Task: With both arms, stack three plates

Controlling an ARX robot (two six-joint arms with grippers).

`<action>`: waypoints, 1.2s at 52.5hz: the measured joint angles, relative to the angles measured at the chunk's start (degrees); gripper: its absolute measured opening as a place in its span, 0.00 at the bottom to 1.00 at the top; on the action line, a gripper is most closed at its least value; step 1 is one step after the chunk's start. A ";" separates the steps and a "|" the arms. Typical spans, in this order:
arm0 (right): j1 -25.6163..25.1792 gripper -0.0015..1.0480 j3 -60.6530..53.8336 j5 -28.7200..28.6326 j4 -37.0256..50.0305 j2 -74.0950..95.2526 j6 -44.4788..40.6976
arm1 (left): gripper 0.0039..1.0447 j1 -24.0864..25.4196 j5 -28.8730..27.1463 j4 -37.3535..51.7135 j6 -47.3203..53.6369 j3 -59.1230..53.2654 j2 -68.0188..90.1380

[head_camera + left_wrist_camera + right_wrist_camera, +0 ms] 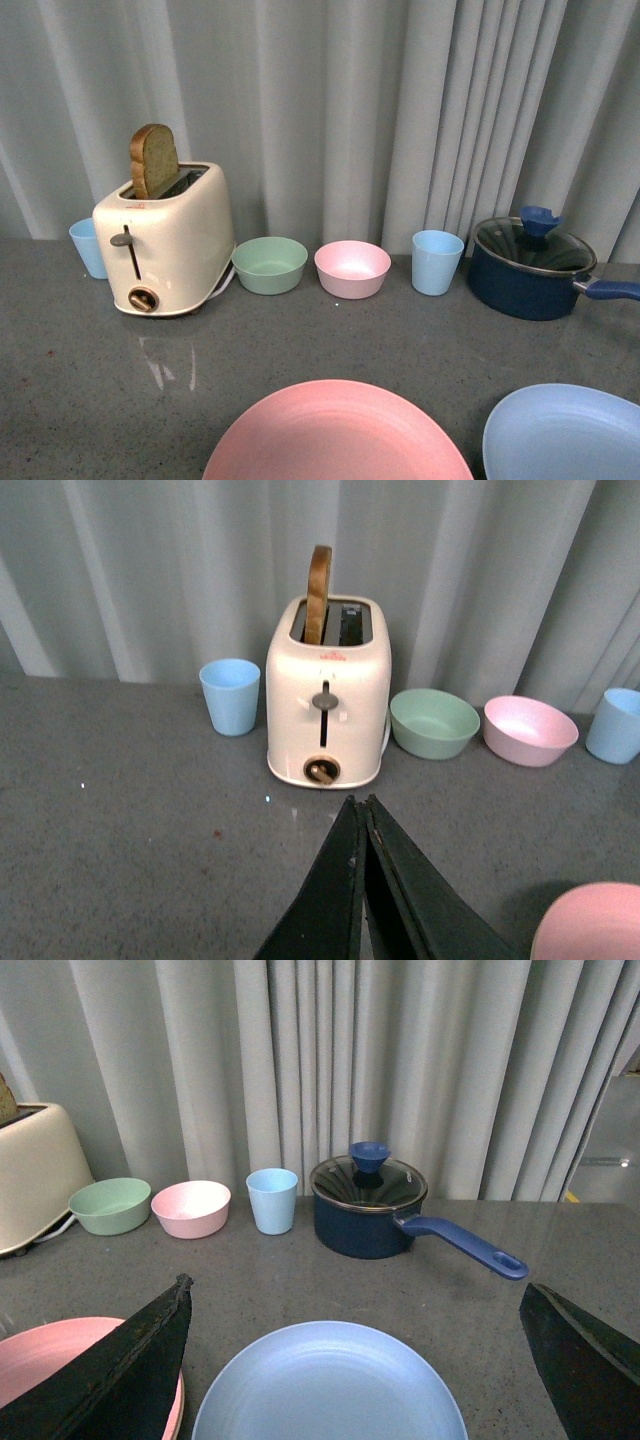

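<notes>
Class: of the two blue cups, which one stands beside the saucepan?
The cup between the pink bowl and the saucepan; the other cup stands left of the toaster, far from the pan.

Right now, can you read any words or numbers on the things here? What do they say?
No text here can be read.
On the toaster: a tiny red mark near the top of its front, too small and blurred to read.
On the pink plate, light blue plate and pot: no writing shows.
</notes>
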 joint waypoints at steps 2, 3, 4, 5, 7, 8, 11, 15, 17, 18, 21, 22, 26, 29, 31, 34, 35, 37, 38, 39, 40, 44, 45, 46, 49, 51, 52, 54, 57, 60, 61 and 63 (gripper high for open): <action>0.00 0.93 0.00 0.04 0.00 0.00 0.00 | 0.03 0.00 0.02 -1.01 0.02 -0.90 -1.44; 0.00 0.93 0.00 0.02 0.00 0.00 0.00 | 0.03 0.00 0.04 -1.29 0.02 -1.11 -1.88; 0.00 0.93 0.00 0.02 0.00 0.00 0.00 | 0.03 0.00 0.07 -1.84 0.04 -1.42 -2.82; 0.00 0.93 0.00 0.02 0.00 0.00 0.00 | 0.03 0.00 0.04 -2.43 0.04 -1.70 -3.78; 0.00 0.93 0.00 0.00 0.00 0.00 0.00 | 0.03 0.00 0.02 -3.67 0.04 -2.19 -5.79; 0.00 0.93 0.00 0.00 0.00 0.00 0.00 | 0.03 0.00 0.02 -4.28 0.04 -2.40 -6.75; 0.00 0.93 0.00 0.00 0.00 0.00 0.00 | 0.03 0.00 0.00 -6.36 0.04 -3.10 -9.70; 0.00 0.93 0.00 0.00 0.00 0.00 0.00 | 0.03 0.00 0.02 -9.29 0.02 -3.96 -13.29; 0.00 0.93 0.00 0.00 0.00 0.00 0.00 | 0.03 0.00 0.02 -11.17 0.04 -4.46 -15.58; 0.00 0.93 0.00 0.00 0.00 0.00 0.00 | 0.03 0.00 0.04 -11.91 0.04 -4.63 -16.55; 0.00 0.93 0.00 0.00 0.00 0.00 0.00 | 0.03 0.00 0.00 -14.99 0.07 -4.92 -20.33; 0.00 0.93 0.00 0.00 0.00 0.00 0.00 | 0.03 0.00 0.02 -16.13 0.04 -4.94 -21.66; 0.00 0.93 0.00 0.00 0.00 0.00 0.00 | 0.03 0.00 0.02 -19.98 0.04 -4.96 -26.14; 0.00 0.93 0.00 0.00 0.00 0.00 0.00 | 0.03 0.00 0.02 -21.84 0.04 -4.98 -28.24; 0.00 0.93 0.00 0.00 0.00 0.00 0.00 | 0.03 0.00 0.02 -23.26 0.04 -4.98 -29.88; 0.00 0.93 0.00 0.00 0.00 0.00 0.00 | 0.03 0.00 0.02 -25.44 0.04 -5.01 -32.26; 0.00 0.93 0.00 0.00 0.00 0.00 0.00 | 0.03 0.00 0.02 -26.16 0.04 -5.01 -33.03; 0.00 0.93 0.00 0.00 0.00 0.00 0.00 | 0.03 0.00 0.02 -27.21 0.04 -5.01 -34.14; 0.00 0.93 0.00 0.00 0.00 0.00 0.00 | 0.03 0.00 0.02 -27.89 0.04 -5.01 -34.86; 0.00 0.93 0.00 0.00 0.00 0.00 0.00 | 0.03 0.00 0.02 -28.55 0.04 -5.01 -35.58; 0.00 0.93 0.00 0.00 0.00 0.00 0.00 | 0.03 0.00 0.02 -29.18 0.04 -5.01 -36.28; 0.00 0.93 0.00 0.00 0.00 0.00 0.00 | 0.03 0.00 0.02 -31.47 0.04 -5.03 -38.73; 0.00 0.93 0.00 0.00 0.00 0.00 0.00 | 0.03 0.00 0.02 -32.09 0.04 -5.03 -39.36; 0.00 0.93 0.00 0.00 0.00 0.00 0.00 | 0.03 0.00 0.02 -32.68 0.04 -5.03 -40.02; 0.00 0.93 0.00 0.00 0.00 0.00 0.00 | 0.03 0.00 0.02 -34.38 0.04 -5.03 -41.88; 0.00 0.93 0.00 0.00 0.00 0.00 0.00 | 0.03 0.00 0.02 -35.19 0.04 -5.05 -42.73; 0.00 0.93 0.00 0.00 0.00 0.00 0.00 | 0.03 0.00 0.02 -35.76 0.04 -5.05 -43.32; 0.00 0.93 0.00 0.00 0.00 0.00 0.00 | 0.03 0.00 0.02 -36.81 0.04 -5.05 -44.37; 0.00 0.93 0.00 0.00 0.00 0.00 0.00 | 0.03 0.00 0.02 -38.10 0.04 -5.05 -45.64; 0.00 0.93 0.00 0.00 0.00 0.00 0.00 | 0.03 0.00 0.02 -39.50 0.04 -5.05 -47.12; 0.00 0.93 0.00 0.00 0.00 0.00 0.00 | 0.03 0.00 0.02 -39.95 0.04 -5.05 -47.60; 0.00 0.93 0.00 0.00 0.00 0.00 0.00 | 0.03 0.00 0.02 -41.09 0.04 -5.05 -48.76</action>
